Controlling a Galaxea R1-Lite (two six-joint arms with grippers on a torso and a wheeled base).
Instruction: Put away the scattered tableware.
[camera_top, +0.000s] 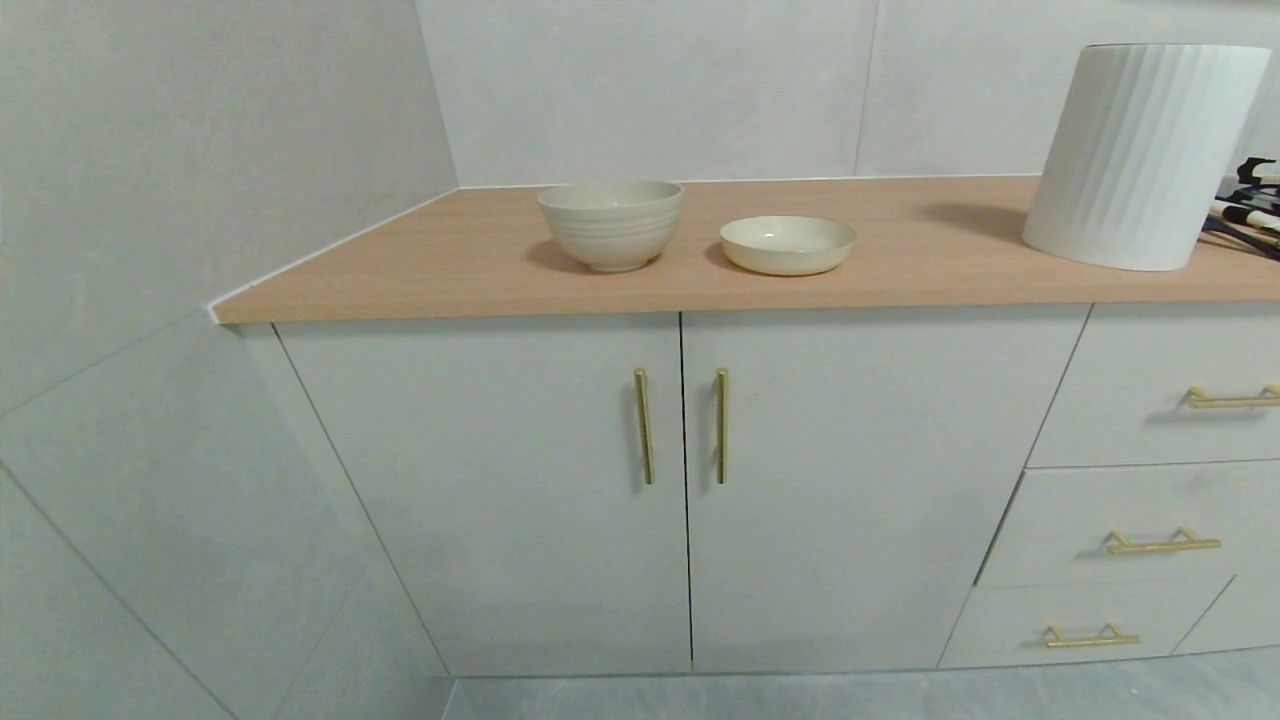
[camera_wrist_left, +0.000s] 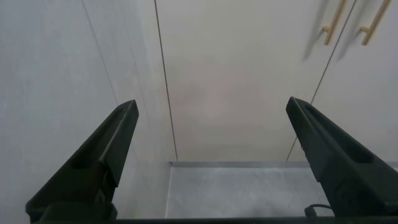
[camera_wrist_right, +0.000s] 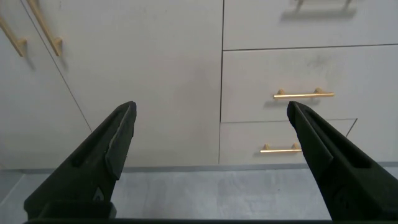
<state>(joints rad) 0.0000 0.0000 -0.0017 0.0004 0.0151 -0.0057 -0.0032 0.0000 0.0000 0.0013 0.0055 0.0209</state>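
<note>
A deep ribbed grey-beige bowl (camera_top: 611, 222) stands on the wooden countertop (camera_top: 420, 270), and a shallow cream dish (camera_top: 787, 243) sits just to its right. Below them is a cabinet with two shut doors, each with a gold handle: the left one (camera_top: 644, 426) and the right one (camera_top: 721, 425). My left gripper (camera_wrist_left: 211, 112) hangs open low before the left door, near the floor. My right gripper (camera_wrist_right: 211, 112) is open too, low in front of the drawers (camera_wrist_right: 292, 81), with nothing between its fingers.
A tall white ribbed container (camera_top: 1140, 155) stands at the counter's right, with dark utensils (camera_top: 1248, 210) beyond it. Three drawers with gold handles (camera_top: 1160, 543) are right of the doors. A tiled wall (camera_top: 150, 300) closes the left side. Grey floor (camera_top: 800, 695) lies below.
</note>
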